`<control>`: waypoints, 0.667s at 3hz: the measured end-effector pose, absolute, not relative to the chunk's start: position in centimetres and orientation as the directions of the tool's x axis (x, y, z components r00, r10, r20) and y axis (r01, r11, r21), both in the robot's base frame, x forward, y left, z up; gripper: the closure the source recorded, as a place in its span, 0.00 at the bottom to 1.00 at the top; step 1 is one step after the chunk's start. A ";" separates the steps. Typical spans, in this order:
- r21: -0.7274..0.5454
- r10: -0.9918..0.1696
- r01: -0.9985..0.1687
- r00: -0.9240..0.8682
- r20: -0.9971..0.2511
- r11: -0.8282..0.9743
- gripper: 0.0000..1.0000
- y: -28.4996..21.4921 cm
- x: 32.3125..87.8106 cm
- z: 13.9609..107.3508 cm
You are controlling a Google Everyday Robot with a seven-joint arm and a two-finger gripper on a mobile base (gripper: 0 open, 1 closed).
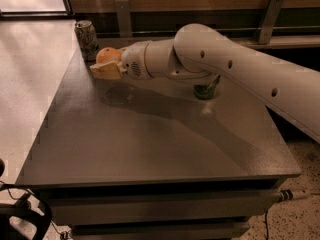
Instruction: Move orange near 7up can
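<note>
The orange (pixel 107 55) is held between the pale fingers of my gripper (pixel 106 64), lifted above the dark table (pixel 150 144) near its far left corner. The gripper is shut on it. The 7up can (pixel 86 38), pale silvery with dark print, stands upright at the table's far left corner, just up and left of the orange, a short gap away. My white arm (pixel 225 69) reaches in from the right across the table.
A green can (pixel 205 90) stands behind my arm near the table's middle back, partly hidden. A wooden wall with a rail and metal brackets runs behind the table. The table's left edge drops to a light floor.
</note>
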State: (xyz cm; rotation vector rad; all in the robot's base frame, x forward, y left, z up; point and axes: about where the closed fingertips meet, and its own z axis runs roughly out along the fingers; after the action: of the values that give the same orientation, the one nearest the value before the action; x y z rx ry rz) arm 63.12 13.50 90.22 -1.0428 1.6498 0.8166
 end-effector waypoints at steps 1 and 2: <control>0.068 -0.184 -0.874 -0.177 -0.967 0.481 1.00 13.8 66.9 89.1; 0.063 -0.127 -0.829 -0.159 -0.979 0.556 1.00 13.6 68.2 88.4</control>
State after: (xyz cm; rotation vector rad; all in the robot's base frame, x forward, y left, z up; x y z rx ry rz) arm 68.23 13.63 88.40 -0.8197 1.6362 0.7584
